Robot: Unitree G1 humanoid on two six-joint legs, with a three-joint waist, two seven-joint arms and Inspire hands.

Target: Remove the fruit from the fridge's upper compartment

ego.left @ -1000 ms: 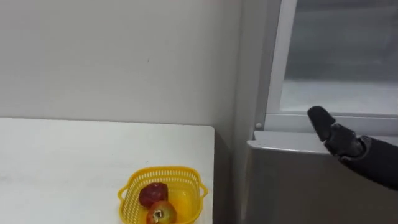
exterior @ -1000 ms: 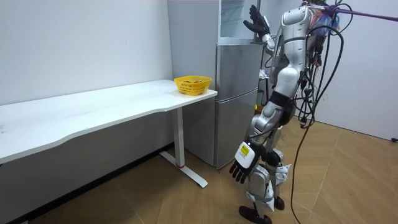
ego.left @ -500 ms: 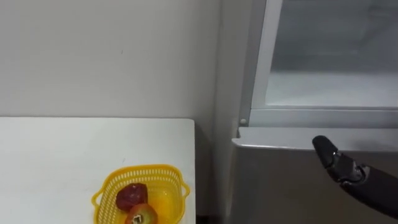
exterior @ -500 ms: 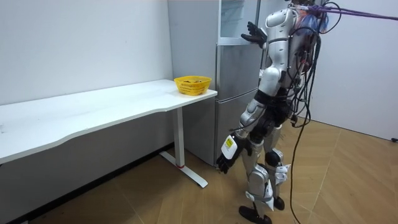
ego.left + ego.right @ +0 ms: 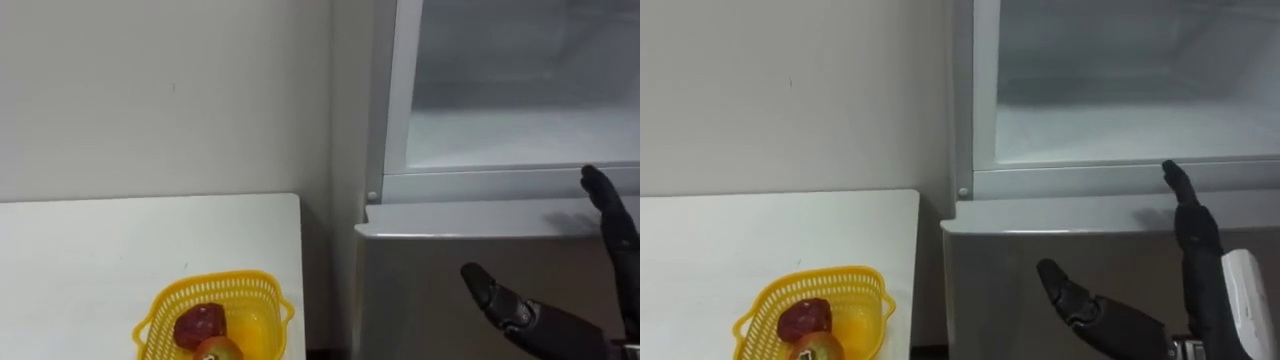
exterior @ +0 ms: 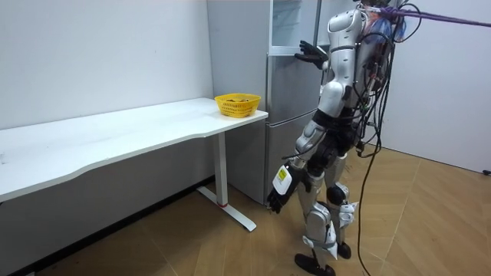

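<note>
Upper fridge (image 5: 510,140), pale interior, silver frame

Bare test room, domestic mock-up: silver fridge (image 6: 291,126), long white table (image 6: 115,144), yellow fruit basket (image 6: 238,108), wood-pattern floor (image 6: 437,218).

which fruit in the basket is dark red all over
The leftmost fruit in the yellow basket; the yellow fruit lies right of it, the red-and-yellow fruit nearer.
</note>
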